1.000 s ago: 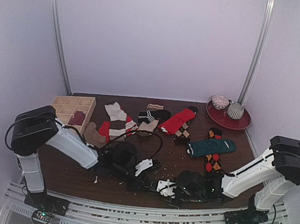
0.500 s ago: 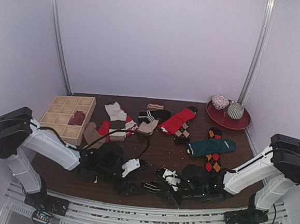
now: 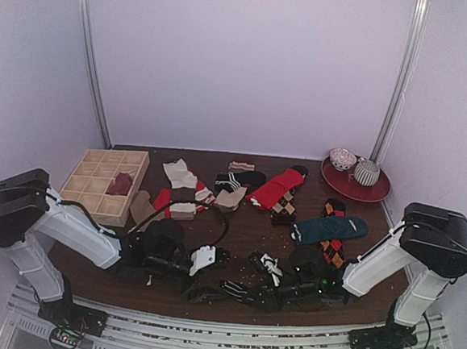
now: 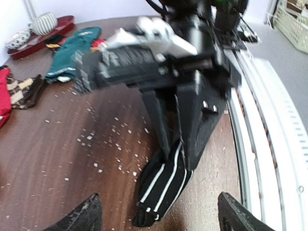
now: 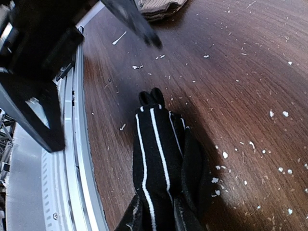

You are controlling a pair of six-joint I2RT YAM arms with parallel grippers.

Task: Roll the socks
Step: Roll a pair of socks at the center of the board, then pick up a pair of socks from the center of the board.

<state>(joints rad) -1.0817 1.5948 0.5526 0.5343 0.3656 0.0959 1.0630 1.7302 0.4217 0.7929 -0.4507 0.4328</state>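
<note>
Evidently to keep it stretched flat for rolling, the right gripper (image 5: 156, 219) pinches one end of the black striped sock (image 5: 156, 159) lying just beside the rail (image 5: 84, 159), while the left gripper (image 4: 159, 211) hovers at its free end, jaws spread wide.

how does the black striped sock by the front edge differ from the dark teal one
The black striped sock has thin white lines; the dark teal sock looks plain. The right tool pinches the black one's end; the teal one lies free. The black one sits near the front edge, the teal one farther back. Both lie unrolled on the table.
</note>
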